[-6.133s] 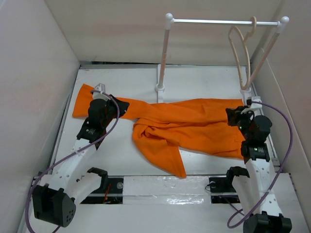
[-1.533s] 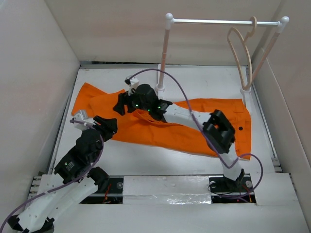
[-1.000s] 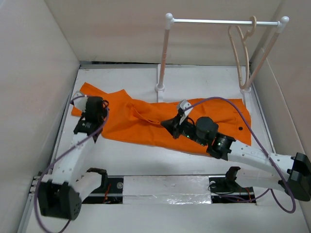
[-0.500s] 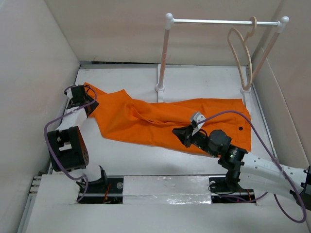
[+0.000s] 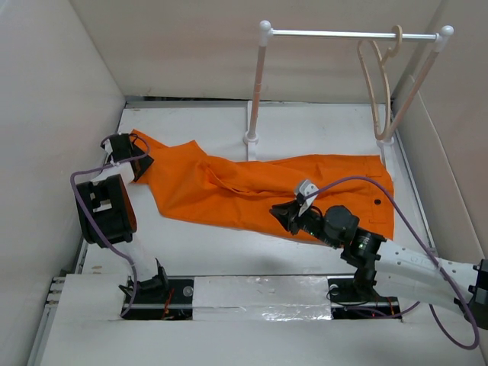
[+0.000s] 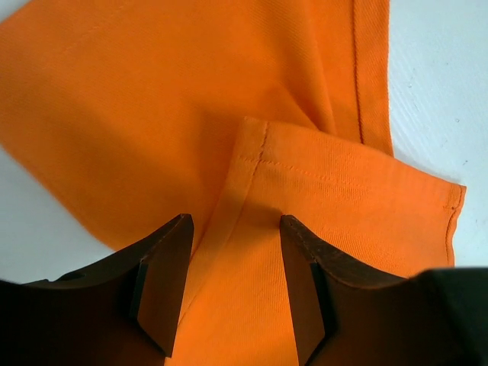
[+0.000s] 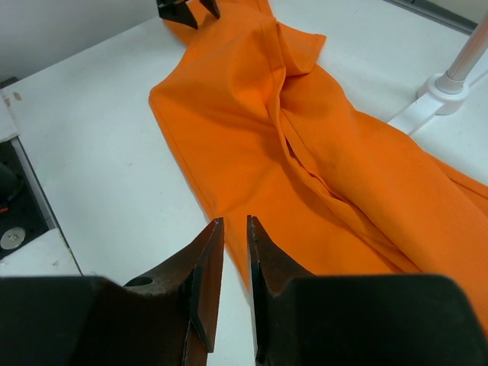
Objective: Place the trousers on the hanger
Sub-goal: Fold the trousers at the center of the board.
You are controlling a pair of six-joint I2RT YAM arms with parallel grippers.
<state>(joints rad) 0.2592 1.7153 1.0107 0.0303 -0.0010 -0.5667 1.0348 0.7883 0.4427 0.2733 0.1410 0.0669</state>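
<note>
Trousers (image 6: 152,91) hem inside released left claw (image 6: 235,229); right claw (image 7: 232,221) nearly shut, empty, high above their edge.

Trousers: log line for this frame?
trousers spread on table | left gripper open around leg hem | right gripper nearly shut, empty | hanger bare on rod

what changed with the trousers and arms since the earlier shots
The trousers, earlier bunched with one leg folded toward the arms, now lie spread lengthwise. The left tool moved out to the far-left cuff and is open over it. The right tool swung from the waist end to the trousers' near edge, mid-table. The hanger stayed hooked on the rack rod.
</note>
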